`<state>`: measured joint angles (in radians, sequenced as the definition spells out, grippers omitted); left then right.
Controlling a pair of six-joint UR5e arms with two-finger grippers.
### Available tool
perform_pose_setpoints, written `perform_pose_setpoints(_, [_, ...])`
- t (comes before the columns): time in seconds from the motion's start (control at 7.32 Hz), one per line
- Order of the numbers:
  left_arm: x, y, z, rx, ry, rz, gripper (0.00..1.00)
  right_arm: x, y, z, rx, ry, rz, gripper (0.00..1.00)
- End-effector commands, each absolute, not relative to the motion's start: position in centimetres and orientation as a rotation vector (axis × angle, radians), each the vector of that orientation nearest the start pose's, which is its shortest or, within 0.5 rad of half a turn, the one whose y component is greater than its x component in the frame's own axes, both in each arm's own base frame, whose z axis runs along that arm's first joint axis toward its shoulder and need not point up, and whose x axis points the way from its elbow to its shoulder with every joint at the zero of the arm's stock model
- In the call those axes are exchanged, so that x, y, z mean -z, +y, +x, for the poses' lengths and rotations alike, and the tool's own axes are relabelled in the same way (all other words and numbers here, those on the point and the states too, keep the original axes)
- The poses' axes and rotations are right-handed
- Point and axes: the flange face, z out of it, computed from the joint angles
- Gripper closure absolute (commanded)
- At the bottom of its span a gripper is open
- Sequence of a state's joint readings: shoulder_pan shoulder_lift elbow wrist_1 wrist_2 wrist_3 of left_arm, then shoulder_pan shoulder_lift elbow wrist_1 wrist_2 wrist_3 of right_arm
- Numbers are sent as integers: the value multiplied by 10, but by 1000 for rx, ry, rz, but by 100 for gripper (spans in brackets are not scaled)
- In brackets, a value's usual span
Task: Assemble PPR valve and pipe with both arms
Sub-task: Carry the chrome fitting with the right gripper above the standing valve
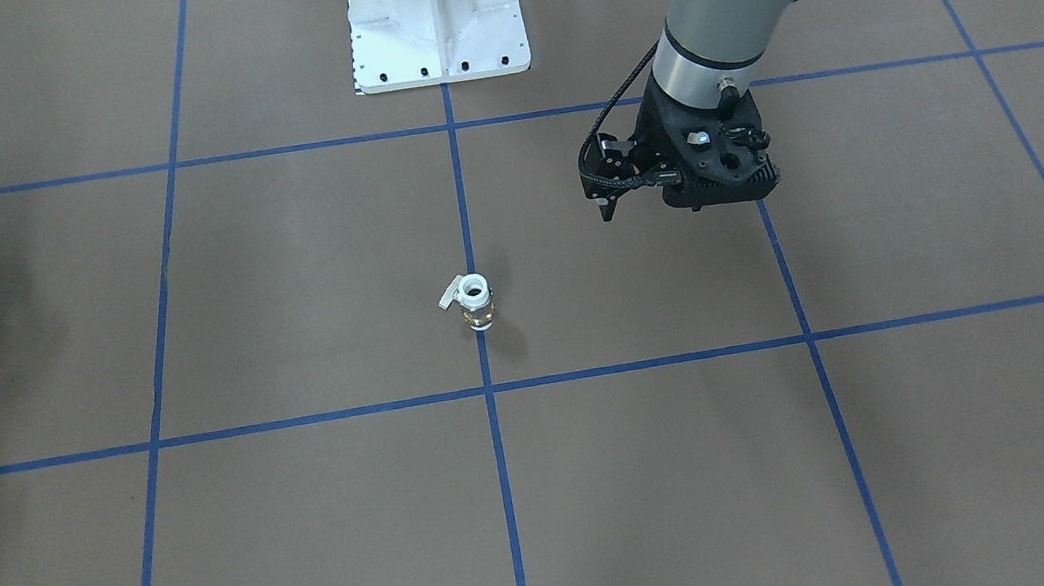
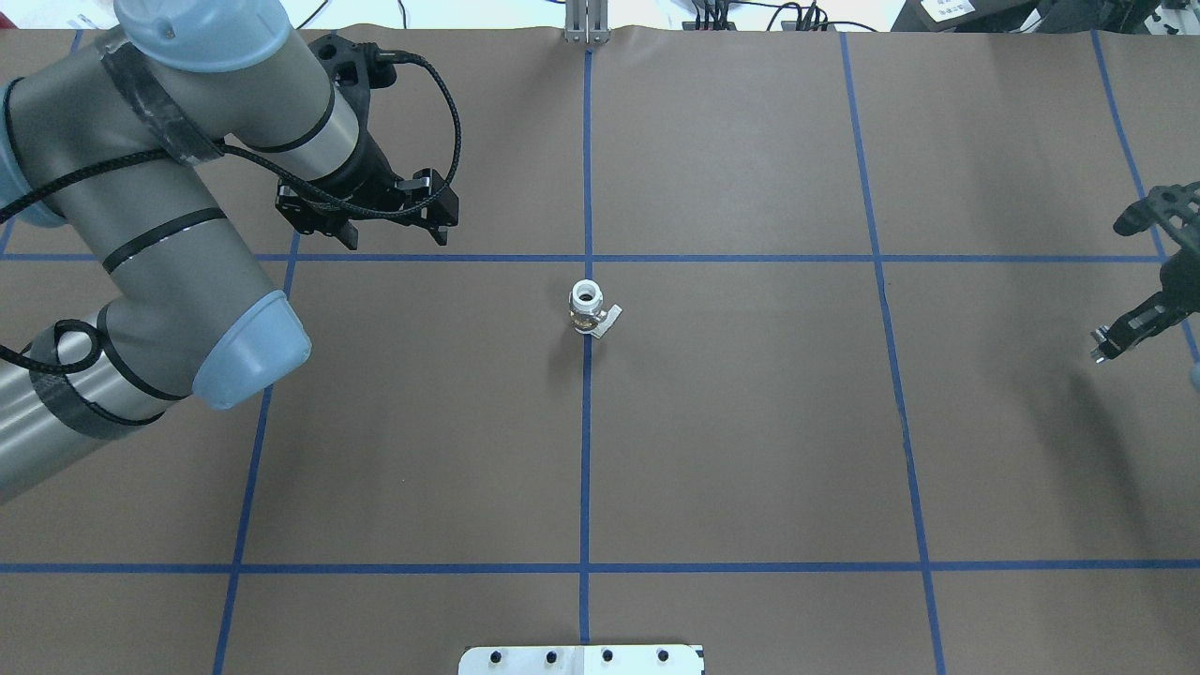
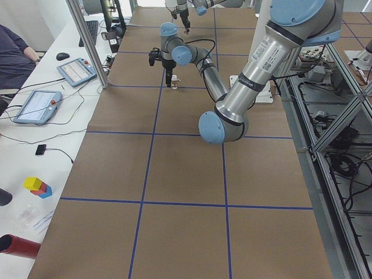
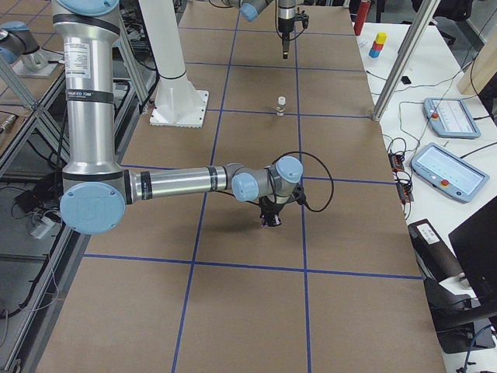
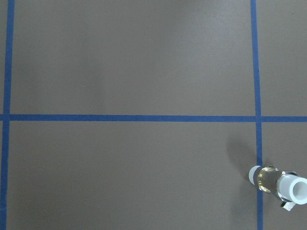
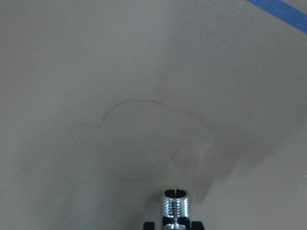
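The PPR valve point(image 2: 588, 307) stands upright on the centre blue line, a white end up, brass body below and a pale lever to one side; it also shows in the front view point(image 1: 475, 301) and low right in the left wrist view point(image 5: 279, 185). My left gripper point(image 2: 394, 234) hovers open and empty, beyond and to the left of the valve, well apart from it point(image 1: 661, 196). My right gripper point(image 2: 1130, 330) is far off at the table's right edge, shut on the chrome pipe point(image 6: 175, 203), whose threaded open end points forward just above the paper.
The white bolted pedestal base point(image 1: 435, 17) stands behind the valve on the robot's side. Blue tape lines grid the brown table cover point(image 2: 750, 422). Beside the table are tablets point(image 3: 36, 106), coloured blocks point(image 3: 38, 186) and a seated person point(image 3: 14, 55).
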<state>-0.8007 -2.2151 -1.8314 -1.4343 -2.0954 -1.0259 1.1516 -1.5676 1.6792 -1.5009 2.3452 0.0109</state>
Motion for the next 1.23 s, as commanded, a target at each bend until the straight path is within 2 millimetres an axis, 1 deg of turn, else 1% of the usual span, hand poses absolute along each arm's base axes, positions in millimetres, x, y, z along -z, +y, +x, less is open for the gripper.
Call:
perform_pose_setpoints(0.0, [-192, -509, 377, 37, 892, 72, 0, -480, -527, -128, 378, -813, -17, 100])
perform_pose_setpoints(0.14, [-192, -509, 371, 19, 891, 85, 0, -412, -556, -131, 361, -807, -21, 100])
perform_pose_setpoints(0.27, [-209, -507, 363, -7, 874, 94, 0, -362, -575, -142, 329, -809, -14, 100])
perform_pose_setpoints(0.41, [-232, -512, 344, -44, 846, 120, 0, -318, -581, -171, 235, -822, -28, 100])
perform_pose_setpoints(0.55, [-253, -519, 318, -66, 822, 143, 0, -272, -577, -215, 185, -833, -50, 100])
perform_pose_setpoints(0.68, [-271, -527, 300, -82, 799, 155, 0, -238, -568, -256, 129, -830, -77, 100])
perform_pose_setpoints(0.82, [-292, -525, 286, -99, 788, 149, 0, -200, -559, -292, 99, -811, -64, 100])
perform_pose_setpoints(0.96, [-303, -523, 258, -112, 812, 142, 0, -178, -552, -335, 61, -788, -92, 100])
perform_pose_setpoints(1.09, [-310, -534, 234, -149, 809, 161, 0, -154, -551, -370, 22, -785, -85, 100])
